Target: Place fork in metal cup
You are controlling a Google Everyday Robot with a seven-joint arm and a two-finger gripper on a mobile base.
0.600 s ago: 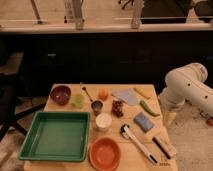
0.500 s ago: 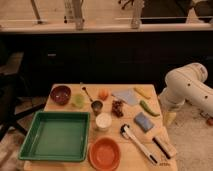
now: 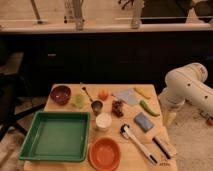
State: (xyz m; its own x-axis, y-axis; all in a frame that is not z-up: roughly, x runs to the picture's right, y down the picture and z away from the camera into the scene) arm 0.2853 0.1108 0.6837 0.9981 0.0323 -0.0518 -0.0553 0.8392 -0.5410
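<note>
One step of this job is only opening as I am running the rig from afar: the reach for the fork. The slim dark metal fork is lying flat near the back edge of the wooden table, between the small pale green cup and the round orange fruit. Its near end is pointing at the small dark-grey shiny metal cup, which is standing upright just in front of it and just behind the white round cup. Whether fork and metal cup are touching I cannot tell.

The two-finger gripper is hanging beyond the table's right edge, under the bulky white arm and well apart from the fork, with its fingers spread wide and carrying nothing.

I am judging that none of the placing is done. The next move is calling for a long reach across the table toward the back edge, a low descent and a pinch across the thin handle. After that come a lift, a tilt to upright and a short carry to the cup's mouth. With the cup standing so near, a careless approach is risking a knock.
</note>
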